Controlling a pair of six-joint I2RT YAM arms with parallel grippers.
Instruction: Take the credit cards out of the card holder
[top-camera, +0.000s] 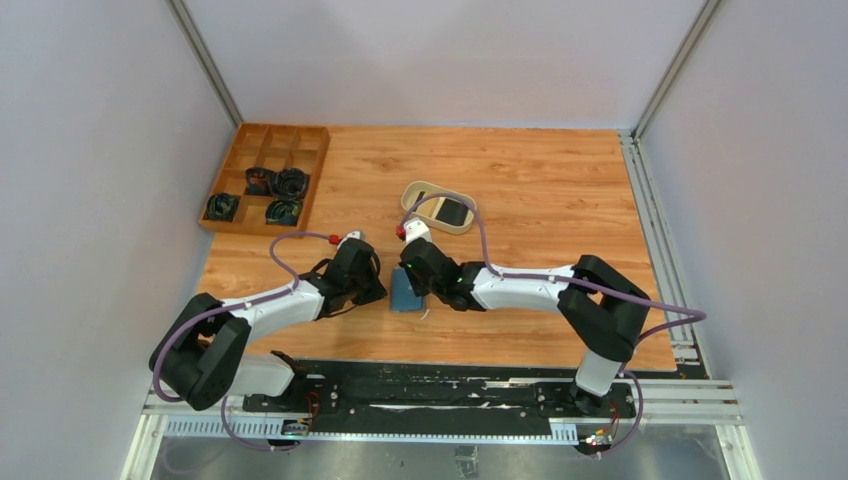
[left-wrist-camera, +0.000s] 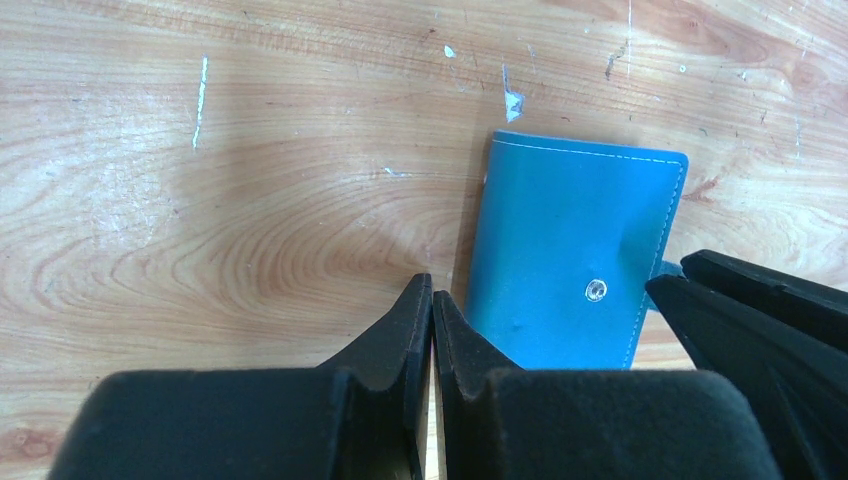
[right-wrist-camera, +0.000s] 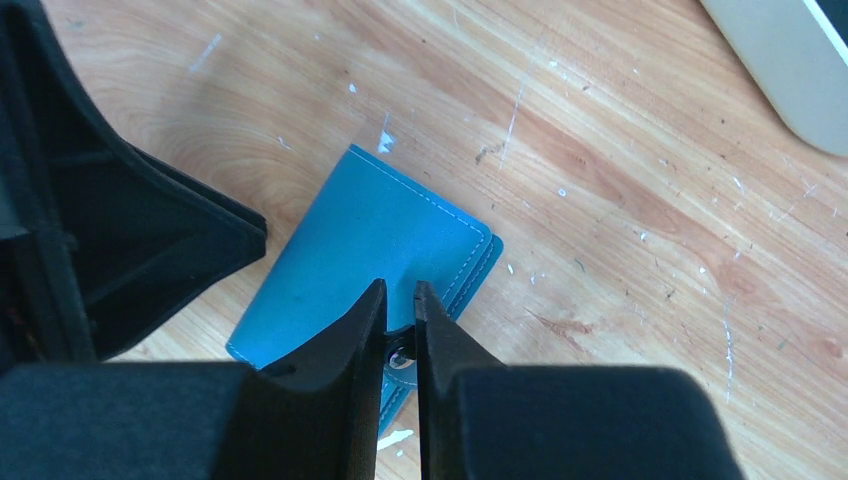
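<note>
The teal-blue card holder (top-camera: 405, 292) lies folded flat on the wooden table between my two grippers. In the left wrist view the card holder (left-wrist-camera: 570, 230) shows its bare snap stud, with the tab pulled off to the right. My right gripper (right-wrist-camera: 400, 290) is shut on the snap tab at the edge of the card holder (right-wrist-camera: 370, 240). My left gripper (left-wrist-camera: 432, 285) is shut and empty, its tips on the table just left of the holder. A black credit card (top-camera: 455, 212) lies in the beige oval dish (top-camera: 420, 189). Any cards inside the holder are hidden.
A brown wooden compartment tray (top-camera: 268, 128) with several black coiled items stands at the back left. The beige dish's edge shows at the top right of the right wrist view (right-wrist-camera: 790, 70). Grey walls enclose the table on three sides.
</note>
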